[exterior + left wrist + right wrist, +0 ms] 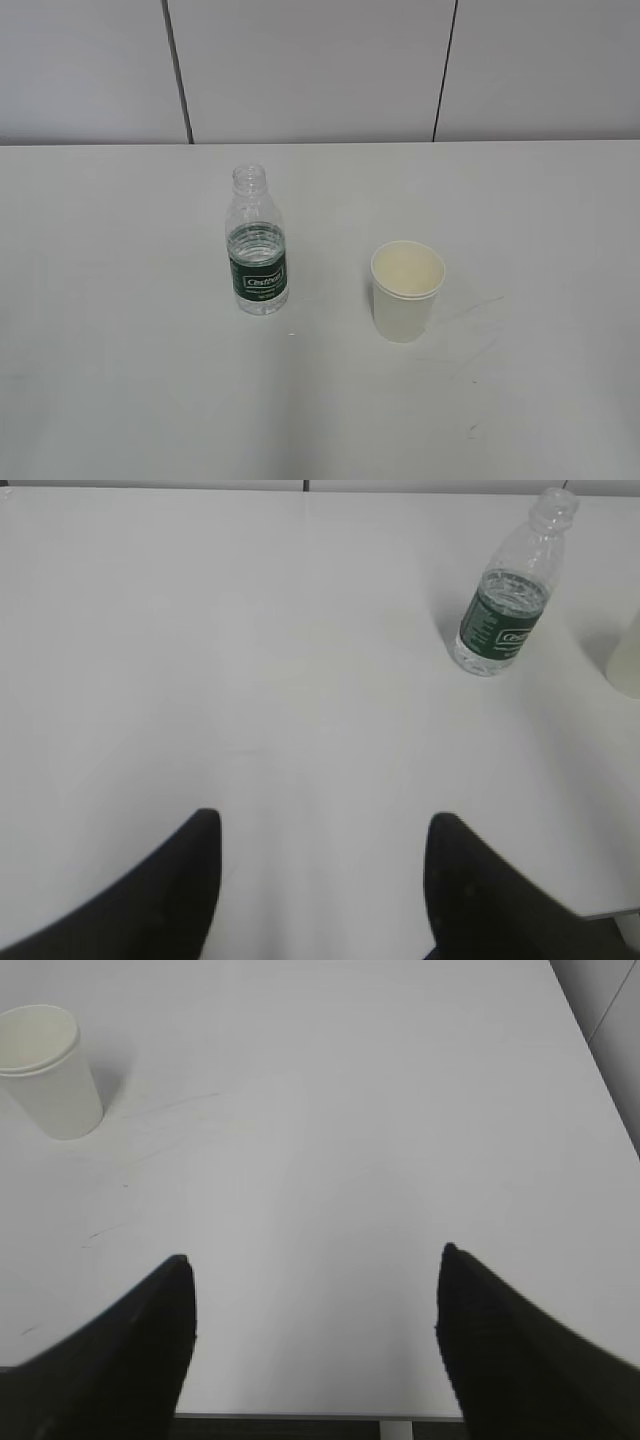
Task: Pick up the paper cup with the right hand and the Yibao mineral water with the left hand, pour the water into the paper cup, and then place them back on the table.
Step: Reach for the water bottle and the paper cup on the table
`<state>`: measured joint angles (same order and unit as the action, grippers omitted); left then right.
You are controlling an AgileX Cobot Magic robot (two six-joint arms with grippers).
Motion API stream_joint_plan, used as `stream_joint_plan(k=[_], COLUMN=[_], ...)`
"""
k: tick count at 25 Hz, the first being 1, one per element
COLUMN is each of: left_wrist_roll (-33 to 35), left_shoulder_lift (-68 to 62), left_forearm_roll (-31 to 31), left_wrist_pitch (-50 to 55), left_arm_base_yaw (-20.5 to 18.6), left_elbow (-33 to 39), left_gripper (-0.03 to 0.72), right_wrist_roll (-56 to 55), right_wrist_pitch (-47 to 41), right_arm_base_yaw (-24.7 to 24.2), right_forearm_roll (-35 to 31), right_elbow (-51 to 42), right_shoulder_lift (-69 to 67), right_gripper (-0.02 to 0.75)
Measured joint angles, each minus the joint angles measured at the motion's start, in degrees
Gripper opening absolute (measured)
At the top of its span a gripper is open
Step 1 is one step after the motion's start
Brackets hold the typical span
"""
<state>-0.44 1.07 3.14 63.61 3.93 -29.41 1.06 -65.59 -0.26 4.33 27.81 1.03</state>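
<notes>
The Yibao mineral water bottle (258, 243), clear, capless, with a dark green label, stands upright on the white table (120, 300) left of centre. The white paper cup (406, 290) stands upright to its right, apart from it. Neither arm shows in the exterior view. In the left wrist view my left gripper (325, 825) is open and empty, with the bottle (505, 595) far ahead at the upper right and the cup's edge (628, 660) at the right border. In the right wrist view my right gripper (313, 1260) is open and empty; the cup (48, 1068) stands far ahead at the upper left.
Faint scuff marks (475, 345) lie on the table right of the cup. A grey panelled wall (320, 70) stands behind the table. The table's near edge (300, 1415) shows under the right gripper, its right edge (600, 1080) at the side.
</notes>
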Motion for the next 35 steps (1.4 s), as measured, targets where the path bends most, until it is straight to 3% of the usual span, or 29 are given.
stream_joint_plan(k=[13,20,25,35], left_wrist_roll=[0.0,0.0,0.0,0.0], left_shoulder_lift=[0.0,0.0,0.0,0.0], left_forearm_roll=[0.0,-0.12,-0.9,-2.38], left_wrist_pitch=[-0.06,-4.13,-12.87,-27.11], left_arm_base_yaw=[0.0,0.0,0.0,0.0], left_elbow=[0.0,-0.95,-0.53,7.7], left_gripper=[0.406,0.406,0.406,0.406], right_wrist_roll=[-0.09,-0.09,-0.09,-0.09], right_wrist_pitch=[0.56,15.55,19.28,30.26], right_arm_base_yaw=[0.0,0.0,0.0,0.0], right_forearm_roll=[0.38,0.61,0.61,0.61], right_elbow=[0.39,0.65,-2.8,-9.8], right_shoulder_lift=[0.0,0.0,0.0,0.0], right_gripper=[0.585,0.585,0.585,0.585])
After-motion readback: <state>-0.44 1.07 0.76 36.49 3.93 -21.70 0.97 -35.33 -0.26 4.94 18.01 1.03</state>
